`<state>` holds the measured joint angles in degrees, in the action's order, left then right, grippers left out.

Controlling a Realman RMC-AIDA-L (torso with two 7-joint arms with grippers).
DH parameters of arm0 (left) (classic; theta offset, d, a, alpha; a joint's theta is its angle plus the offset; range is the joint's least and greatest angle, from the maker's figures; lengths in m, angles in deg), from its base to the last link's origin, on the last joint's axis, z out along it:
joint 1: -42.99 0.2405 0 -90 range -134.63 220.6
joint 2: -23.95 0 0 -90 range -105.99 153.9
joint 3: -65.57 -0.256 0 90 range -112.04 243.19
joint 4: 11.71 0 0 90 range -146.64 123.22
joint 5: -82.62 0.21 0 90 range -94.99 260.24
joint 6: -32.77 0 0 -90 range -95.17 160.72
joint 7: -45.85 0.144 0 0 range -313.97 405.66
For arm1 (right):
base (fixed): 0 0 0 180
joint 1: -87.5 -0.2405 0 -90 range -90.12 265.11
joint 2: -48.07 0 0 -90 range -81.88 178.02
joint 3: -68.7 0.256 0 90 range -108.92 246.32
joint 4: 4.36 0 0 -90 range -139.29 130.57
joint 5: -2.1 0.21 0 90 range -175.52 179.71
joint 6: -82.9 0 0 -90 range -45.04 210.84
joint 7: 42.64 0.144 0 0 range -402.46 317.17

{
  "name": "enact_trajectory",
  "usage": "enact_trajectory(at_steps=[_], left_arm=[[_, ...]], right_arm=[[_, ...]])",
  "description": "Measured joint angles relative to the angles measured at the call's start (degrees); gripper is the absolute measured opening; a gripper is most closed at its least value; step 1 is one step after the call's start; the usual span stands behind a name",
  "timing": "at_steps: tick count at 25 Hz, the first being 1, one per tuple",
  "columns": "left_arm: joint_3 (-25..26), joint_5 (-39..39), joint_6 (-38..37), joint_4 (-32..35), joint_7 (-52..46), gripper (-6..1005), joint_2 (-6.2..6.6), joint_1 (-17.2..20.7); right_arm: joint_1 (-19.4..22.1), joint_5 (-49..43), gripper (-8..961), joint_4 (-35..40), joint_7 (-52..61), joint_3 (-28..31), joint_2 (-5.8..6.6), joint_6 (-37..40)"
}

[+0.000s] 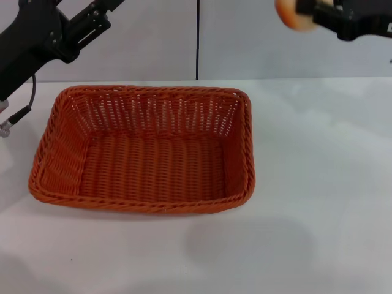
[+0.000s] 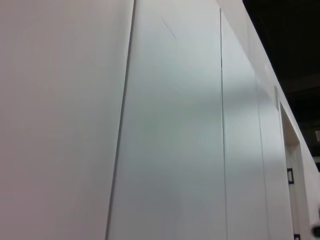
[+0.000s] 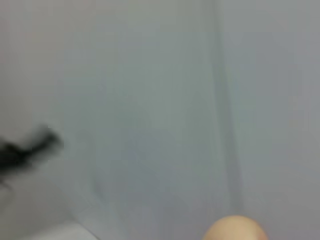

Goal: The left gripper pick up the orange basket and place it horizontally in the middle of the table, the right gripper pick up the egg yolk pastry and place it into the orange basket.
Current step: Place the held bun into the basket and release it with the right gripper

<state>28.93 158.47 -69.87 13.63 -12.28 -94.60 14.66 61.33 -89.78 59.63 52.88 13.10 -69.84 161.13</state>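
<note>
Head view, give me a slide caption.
Right gripper holds the egg yolk pastry high beyond the empty orange basket.

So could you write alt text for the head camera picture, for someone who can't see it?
An empty orange basket sits on a white table. At the top right, the right gripper holds an egg yolk pastry in the air, above and to the right of the basket. The left arm is raised at the top left.

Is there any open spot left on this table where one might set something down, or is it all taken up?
Plenty. The table is bare to the right of the orange basket, and along the front edge before it. The basket's own floor holds nothing. Crowding is only up high: the right gripper holds the egg yolk pastry above the far right, and the left gripper's arm hangs over the far left corner.
</note>
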Motion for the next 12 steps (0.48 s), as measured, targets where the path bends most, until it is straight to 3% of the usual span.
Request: enact_trajectory(at_steps=[3, 5, 12], left_arm=[[-0.01, 0.00, -0.16, -0.03, -0.12, 743, -0.01, -0.25], [0.01, 0.00, -0.18, -0.04, -0.03, 743, -0.01, -0.46], [0.48, -0.85, 0.16, -0.04, 0.18, 742, 0.12, -0.72]], right_arm=[[-0.87, 3.84, 199, -2.34, -2.66, -0.35, -0.05, 3.95], [-4.53, 5.03, 182, -7.23, -3.90, -0.76, -0.06, 9.34], [-11.21, 1.16, 145, -14.74, -4.01, -6.34, 0.34, 11.50]])
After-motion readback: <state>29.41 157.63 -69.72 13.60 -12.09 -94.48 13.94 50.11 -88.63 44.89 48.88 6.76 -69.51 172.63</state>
